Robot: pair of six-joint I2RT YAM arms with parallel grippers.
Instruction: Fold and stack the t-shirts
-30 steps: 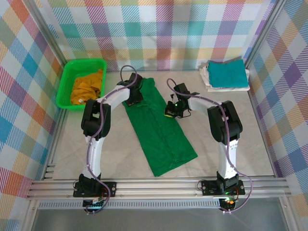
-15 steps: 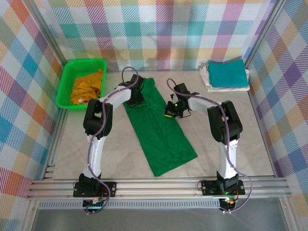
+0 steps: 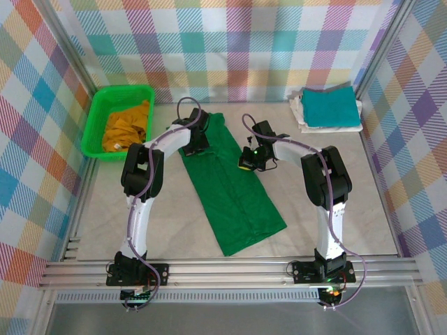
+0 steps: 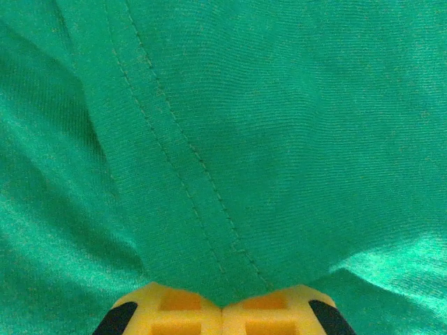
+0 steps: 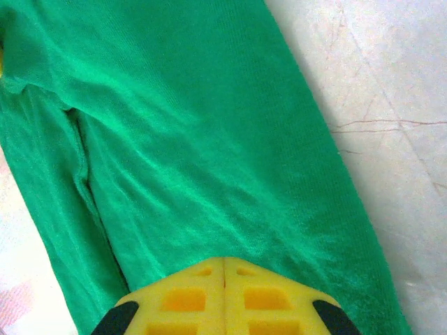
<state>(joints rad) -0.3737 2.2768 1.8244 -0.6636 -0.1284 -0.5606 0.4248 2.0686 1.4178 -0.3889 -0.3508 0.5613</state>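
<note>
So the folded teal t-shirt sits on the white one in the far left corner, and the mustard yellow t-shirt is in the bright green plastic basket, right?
Wrong corner: the top external view shows the folded teal t-shirt on the white t-shirt in the far right corner. The mustard yellow t-shirt is in the bright green plastic basket.

Green t-shirt (image 3: 234,188) lies long; teal (image 3: 330,108) atop white (image 3: 299,112); mustard (image 3: 126,129) crumpled.

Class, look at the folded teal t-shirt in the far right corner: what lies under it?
A folded white t-shirt lies under the teal t-shirt, its edges showing at the left and near sides. The teal cloth covers the rest of it.
</note>
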